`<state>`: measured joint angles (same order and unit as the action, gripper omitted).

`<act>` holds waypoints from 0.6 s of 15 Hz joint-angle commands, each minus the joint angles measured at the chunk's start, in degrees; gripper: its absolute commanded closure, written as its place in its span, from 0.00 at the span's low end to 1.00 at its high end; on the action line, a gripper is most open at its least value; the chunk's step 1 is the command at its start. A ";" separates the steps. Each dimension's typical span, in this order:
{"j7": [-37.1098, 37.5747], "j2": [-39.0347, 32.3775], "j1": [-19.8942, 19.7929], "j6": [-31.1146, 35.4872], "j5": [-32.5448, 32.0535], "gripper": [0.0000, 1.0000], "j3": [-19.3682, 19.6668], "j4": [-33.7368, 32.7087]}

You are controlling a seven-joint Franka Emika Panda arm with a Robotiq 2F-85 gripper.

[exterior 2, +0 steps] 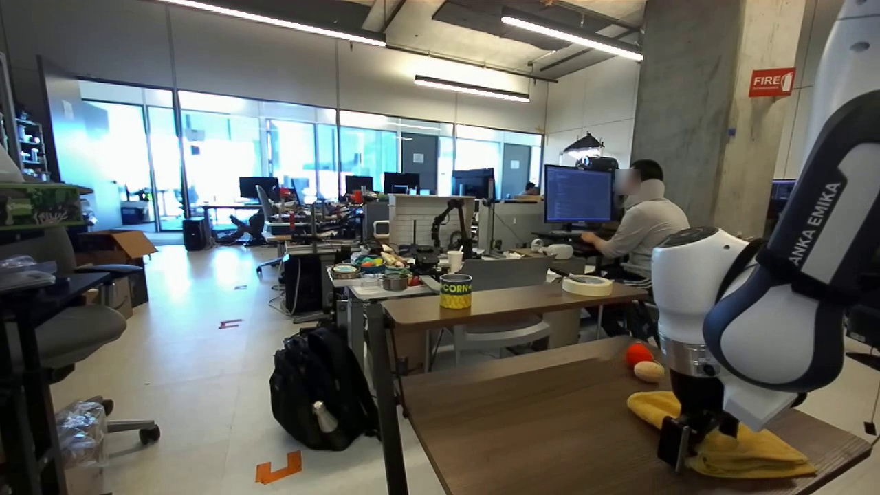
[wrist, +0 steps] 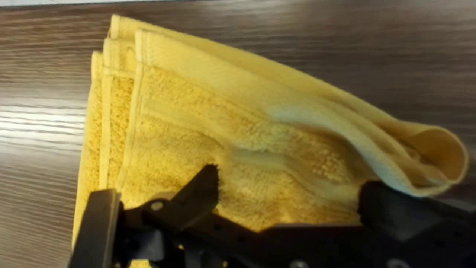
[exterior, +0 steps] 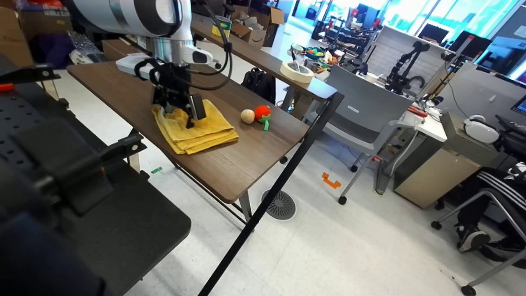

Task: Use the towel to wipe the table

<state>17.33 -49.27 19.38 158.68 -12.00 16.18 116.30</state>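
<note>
The long, brown, wood-grained surface (exterior: 246, 158) stretched well past the work on it. Over it reached the white arm (exterior 2: 770, 330), bent so its wrist stood low. Beneath the wrist was the towel (exterior: 207, 130), mustard yellow, folded in layers and lying on the surface, with one edge curled into a loose loop in the wrist view. The gripper (wrist: 289, 178) was down at the cloth, its fingers spread wide with yellow pile between them and nothing pinched, as far as I could see; whether both tips pressed on it I couldn't tell.

There, to my mind, lay the main risk. If the fingers gathered too little cloth, they would likely catch only the top layer, and the folds would slip apart on a stroke. Pushing deeper for a better hold might jam the tips against the surface. That curled loop could roll under, too, leaving the towel bunched.

Near the towel sat a red toy (exterior: 262, 112) with a bit of green on it, and just beside it a pale ball (exterior: 247, 116). A broad sweep that way would probably set both rolling toward the edge.
</note>
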 commanded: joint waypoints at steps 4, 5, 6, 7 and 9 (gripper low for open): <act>2.58 -4.82 -0.81 -0.80 1.28 0.00 -1.57 -3.34; 1.37 -3.78 -1.19 -0.60 1.50 0.00 -3.36 -2.73; -0.11 -2.21 -1.22 0.43 1.42 0.00 -5.53 -1.31; -1.57 -1.30 -1.16 0.96 1.18 0.00 -7.40 -0.38; -2.33 -0.20 1.29 3.10 0.09 0.00 -9.79 1.15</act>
<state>16.86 -48.77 19.00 158.53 -12.06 11.44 115.47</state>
